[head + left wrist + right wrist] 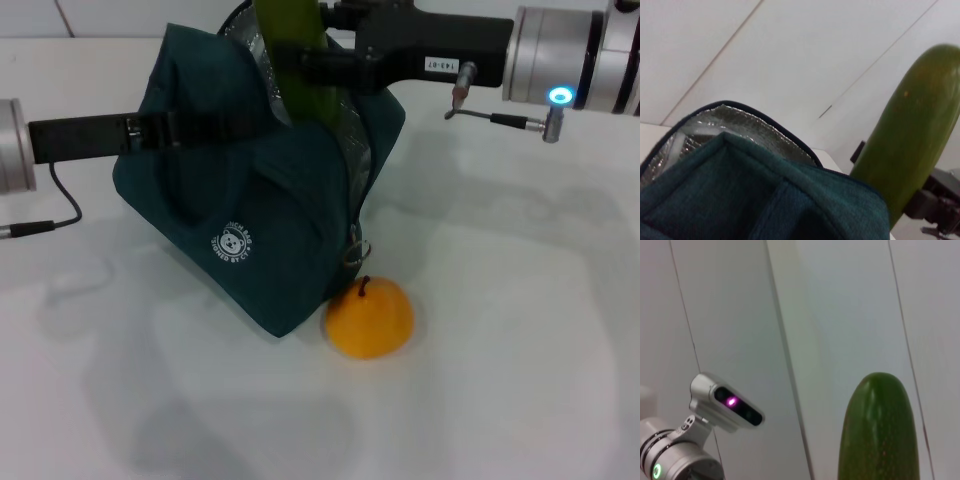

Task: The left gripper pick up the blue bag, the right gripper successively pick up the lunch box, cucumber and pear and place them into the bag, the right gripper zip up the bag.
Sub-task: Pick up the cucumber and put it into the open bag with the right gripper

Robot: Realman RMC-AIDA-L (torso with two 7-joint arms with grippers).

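A round white logo [233, 245] with a bear's face is printed on the side of the blue bag [250, 200]; lettering runs around it, but it cannot be read reliably. A small white label [441, 63] bearing what looks like "143-07" is fixed to the black body of the right arm.

The right gripper [312, 62] is seen in the head view reaching in from the right, above the open mouth of the bag. Its fingers are closed on the cucumber [295, 60], which is held nearly upright, its lower end inside the opening against the silver foil lining [355, 140] and its upper end cut off by the top edge of the head view. In the left wrist view the cucumber [910, 135] is seen rising beside the bag's rim, with the foil lining [715, 125] exposed behind the teal fabric. In the right wrist view only the rounded tip of the cucumber [880, 430] is shown.

The left gripper [165, 130] is stretched in from the left and is clamped on the upper side of the bag, which is held tilted on the white table [520, 330]. The pear [369, 317] lies on the table, touching the bag's lower corner, just below the ring-pull zipper [357, 250].

The lunch box cannot be made out in any view.
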